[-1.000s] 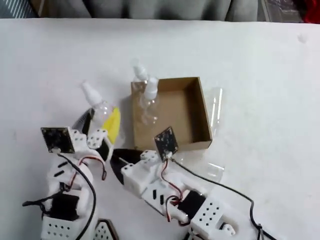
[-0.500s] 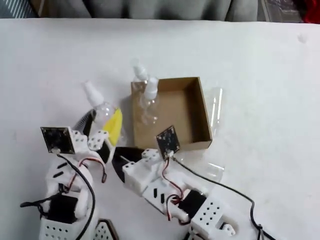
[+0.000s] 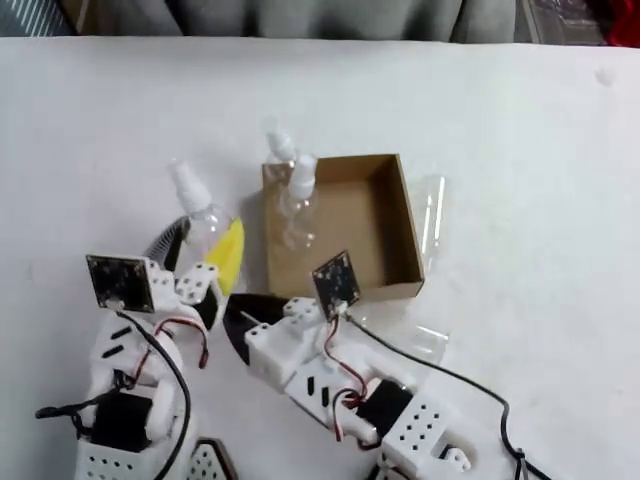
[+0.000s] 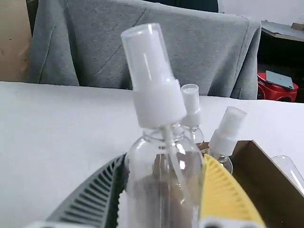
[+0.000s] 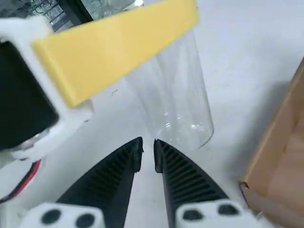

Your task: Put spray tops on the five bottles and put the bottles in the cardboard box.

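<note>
Clear held bottle [image 3: 205, 222], fitted with a white spray top [image 4: 152, 80], has shifted slightly rightward toward the cardboard box [image 3: 360, 225] over the last second. The left arm's wrist has drifted a little toward the lower frame edge. The box, the right arm and the other bottles are unchanged.

Left gripper [image 3: 200, 248]: the grey and yellow jaws are closed on the body of the held bottle, which stands upright at centre-left of the high view, left of the box.

Right gripper [image 5: 148, 148]: the black jaws are drawn almost together, with a thin slit between them, and grip nothing. They sit low over the counter [image 3: 520, 150], near the box's lower left corner.

The box, at frame centre, contains two capped bottles [image 3: 297, 205] along its left wall. One of them sits just inside its upper left corner. Two uncapped bottles lie on the counter: one [image 3: 432, 215] just beside the right wall, one [image 3: 415, 338] below the lower right corner.
</note>
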Robot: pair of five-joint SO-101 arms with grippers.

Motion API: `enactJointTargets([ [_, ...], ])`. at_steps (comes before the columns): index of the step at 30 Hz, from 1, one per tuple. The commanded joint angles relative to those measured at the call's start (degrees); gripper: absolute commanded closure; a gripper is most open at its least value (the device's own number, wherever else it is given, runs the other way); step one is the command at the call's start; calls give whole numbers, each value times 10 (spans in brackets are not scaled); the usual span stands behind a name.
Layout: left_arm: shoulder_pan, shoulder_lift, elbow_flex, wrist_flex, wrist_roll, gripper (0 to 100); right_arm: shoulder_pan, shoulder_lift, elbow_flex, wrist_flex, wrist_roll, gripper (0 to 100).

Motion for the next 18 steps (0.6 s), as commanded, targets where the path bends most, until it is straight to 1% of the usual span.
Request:
enactJointTargets([
  [1,4,-6,-40,3,13,980,23,1,-8,-13,0,981],
  [6,16,-6,-40,5,14,980,23,0,-8,-13,0,981],
  [12,65,-6,-78,69,10,980,23,0,-8,-13,1,981],
  [18,66,-6,-78,75,10,980,24,-3,-8,-11,1,981],
])
